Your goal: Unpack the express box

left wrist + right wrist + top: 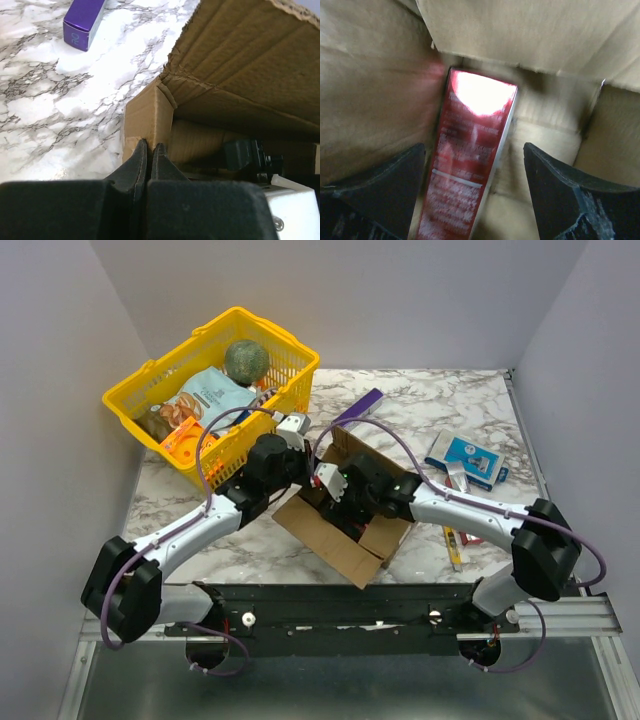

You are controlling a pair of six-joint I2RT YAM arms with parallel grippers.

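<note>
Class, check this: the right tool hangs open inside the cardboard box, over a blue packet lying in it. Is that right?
Not quite. The packet is red, not blue. The right wrist view shows the right tool open inside the box, over that red packet.

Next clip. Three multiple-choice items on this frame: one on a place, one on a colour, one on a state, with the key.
1. Where is the purple box?
A) in the basket
B) on the table beyond the express box
C) inside the express box

2. What colour is the packet between the right fingers?
A) red
B) green
C) blue

3. The right fingers are:
A) open, inside the express box
B) shut on a flap
C) open, over the basket

Key:
1 B: the top view shows it lying on the table past the express box.
2 A: the right wrist view shows glossy red.
3 A: they stand apart either side of the packet, with cardboard walls around.
</note>
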